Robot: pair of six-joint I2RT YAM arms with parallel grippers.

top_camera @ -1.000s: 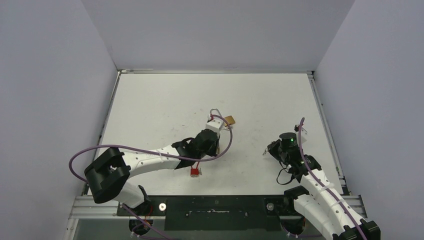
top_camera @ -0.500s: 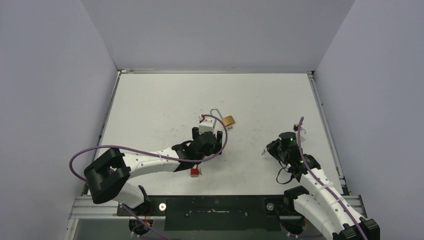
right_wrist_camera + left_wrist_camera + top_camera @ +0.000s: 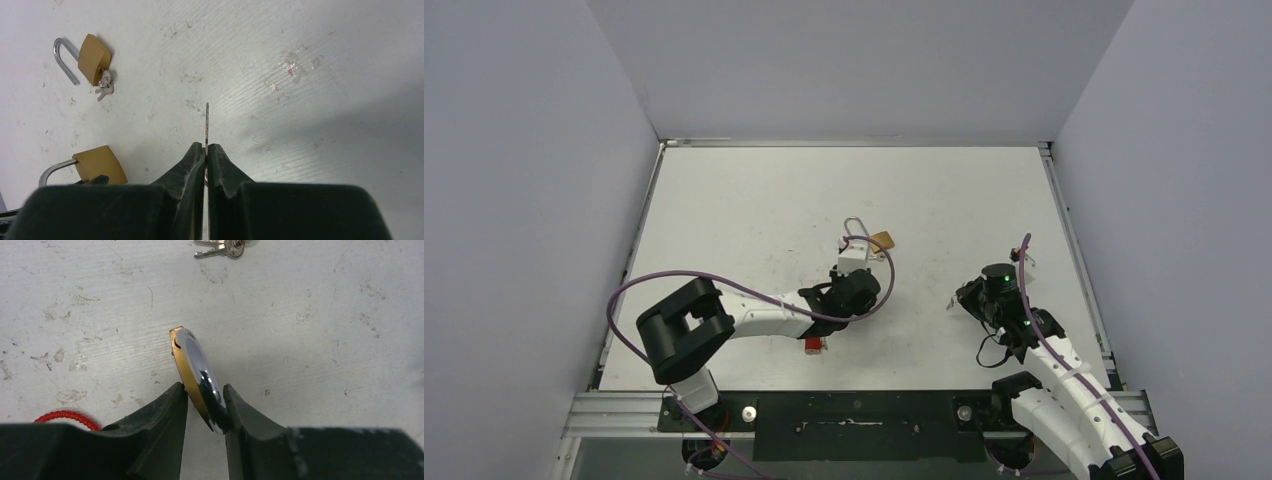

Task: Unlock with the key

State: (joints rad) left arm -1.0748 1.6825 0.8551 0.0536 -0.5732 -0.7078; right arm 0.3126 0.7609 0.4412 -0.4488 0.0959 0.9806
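Observation:
My left gripper [image 3: 204, 390] is shut on a brass padlock [image 3: 196, 372], which I see edge-on, brass face to the left and chrome side to the right, just over the table. In the right wrist view this padlock [image 3: 102, 164] shows low on the left with its shackle pointing left. In the top view the left gripper [image 3: 854, 268] is at mid-table and hides the padlock. My right gripper [image 3: 206, 146] is shut on a thin key [image 3: 206, 120] whose blade sticks out forward. In the top view the right gripper [image 3: 964, 298] is to the right of the left one, apart from it.
A second brass padlock [image 3: 881, 240] lies just beyond the left gripper with its shackle open and a small bunch of keys [image 3: 105, 85] at its base; the keys also show in the left wrist view [image 3: 222, 247]. A red padlock lies near the left arm.
The left arm's elbow has swung to the right and the left wrist has shifted slightly right and nearer. The right arm has barely moved.

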